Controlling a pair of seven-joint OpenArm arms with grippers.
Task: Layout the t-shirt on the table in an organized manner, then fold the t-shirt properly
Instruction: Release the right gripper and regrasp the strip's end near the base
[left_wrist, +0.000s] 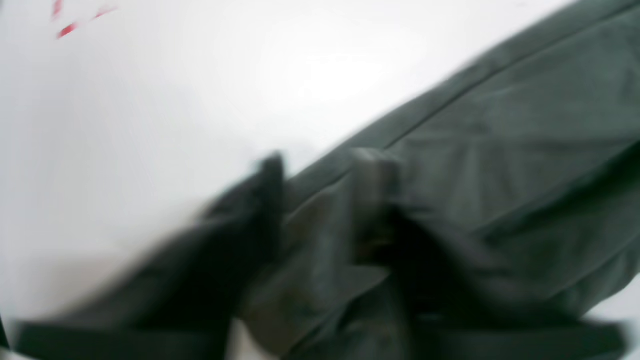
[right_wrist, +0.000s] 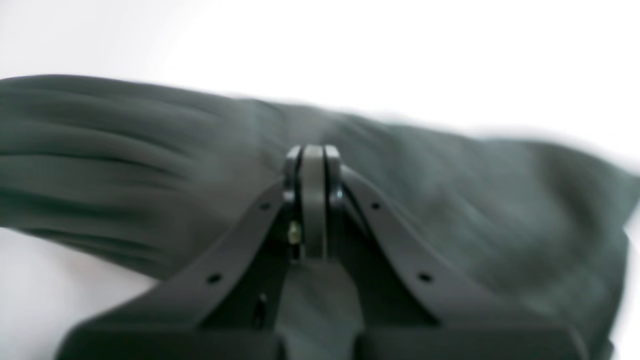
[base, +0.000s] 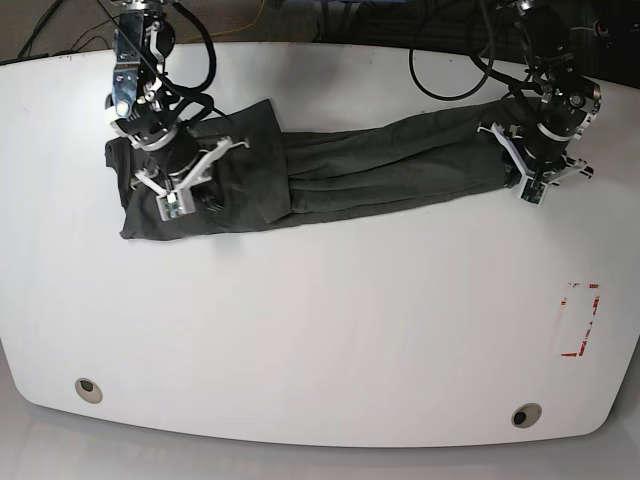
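Observation:
The dark grey t-shirt (base: 380, 170) lies bunched into a long band across the far half of the white table (base: 320, 330). My left gripper (base: 538, 168) is at the band's right end. In the blurred left wrist view its fingers (left_wrist: 270, 195) straddle a fold of the t-shirt (left_wrist: 500, 125) at its hemmed edge, and my left gripper (left_wrist: 322, 185) is still closing. My right gripper (base: 172, 188) is over the wider left end. Seen from the right wrist, my right gripper (right_wrist: 314, 160) is pressed shut with nothing between its fingertips.
A red tape rectangle (base: 580, 320) marks the table near its right edge; red tape (left_wrist: 67, 30) also shows in the left wrist view. Two round grommets (base: 88, 389) (base: 526, 415) sit near the front edge. Black cables (base: 450, 70) hang behind the far edge.

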